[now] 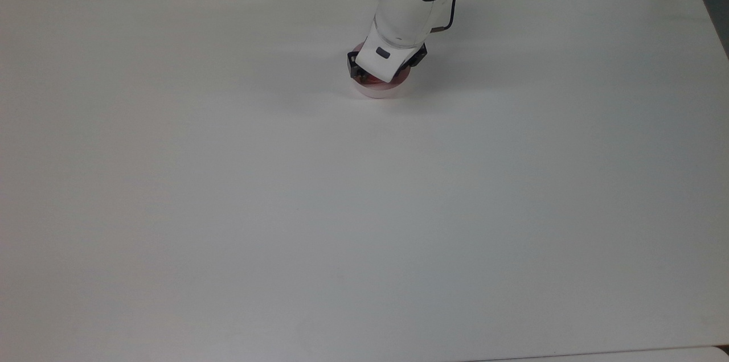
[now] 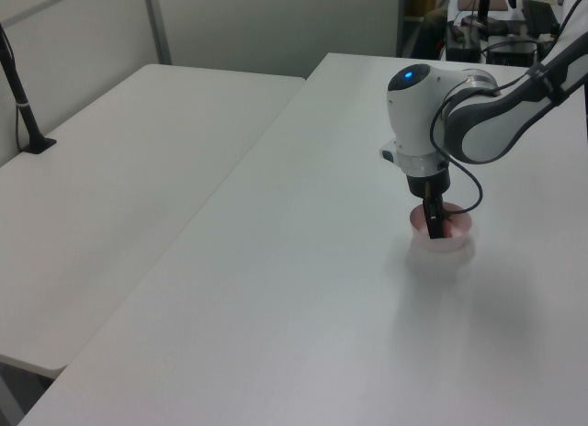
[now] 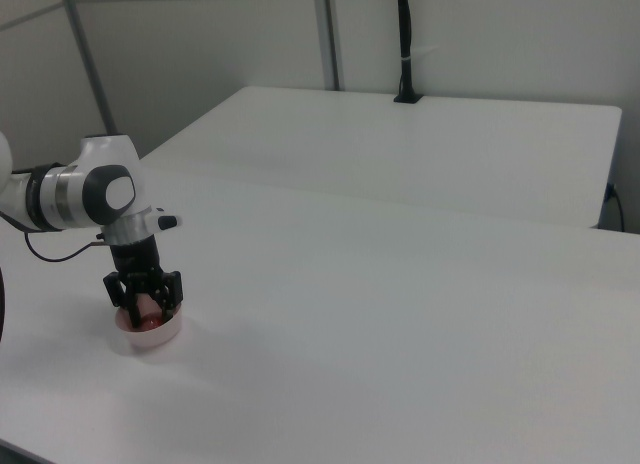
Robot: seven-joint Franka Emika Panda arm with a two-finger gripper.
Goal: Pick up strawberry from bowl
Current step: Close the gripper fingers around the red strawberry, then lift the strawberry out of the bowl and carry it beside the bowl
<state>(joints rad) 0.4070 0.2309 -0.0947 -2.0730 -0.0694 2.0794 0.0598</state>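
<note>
The black two-finger gripper (image 3: 144, 306) is lowered into the small round pale pink plastic bowl (image 3: 150, 334), its fingers closed on either side of the small glossy red strawberry (image 3: 148, 318) lying inside, at the right view's near left. The grasp step is in hand; next the fingers should lift straight up.

We see the white arm (image 1: 405, 3) reaching down over the pale pink bowl (image 1: 378, 89) near the far edge of the white tabletop (image 1: 364, 208). Its gripper (image 1: 380, 73) sits inside the bowl, covering most of it; a sliver of red strawberry (image 1: 376, 81) shows beneath.
</note>
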